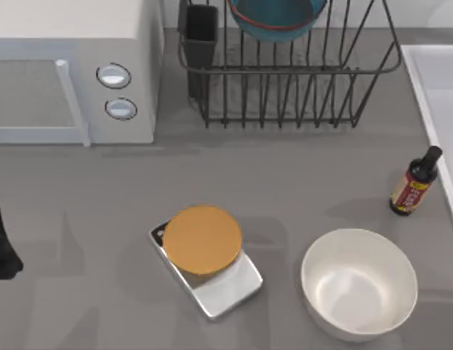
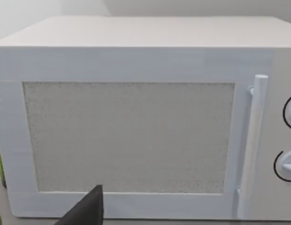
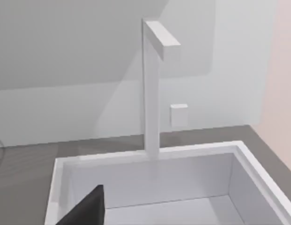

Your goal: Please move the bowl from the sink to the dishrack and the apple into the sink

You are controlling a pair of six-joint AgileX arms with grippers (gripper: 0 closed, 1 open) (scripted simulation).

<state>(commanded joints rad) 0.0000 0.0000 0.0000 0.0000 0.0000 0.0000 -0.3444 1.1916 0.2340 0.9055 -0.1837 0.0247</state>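
Note:
The teal-blue bowl (image 1: pixel 276 18) with its reddish line rests inside the black wire dishrack (image 1: pixel 284 87) at the back of the table. The pale sink (image 1: pixel 438 95) lies along the right edge, and the right wrist view looks down into the sink basin (image 3: pixel 150 187) below a white tap (image 3: pixel 152 84). A dark part of my right gripper (image 3: pixel 86 208) hangs above the basin's near side. My left arm (image 1: pixel 1 240) sits at the far left edge, and my left gripper (image 2: pixel 89 211) faces the microwave door. The apple just shows at the bottom left corner of the left wrist view.
A white microwave (image 1: pixel 73 69) fills the back left. A scale with an orange disc (image 1: pixel 203 239) on it lies mid-table, with a large white bowl (image 1: pixel 359 283) to its right. A small dark bottle (image 1: pixel 414 182) stands near the sink's rim.

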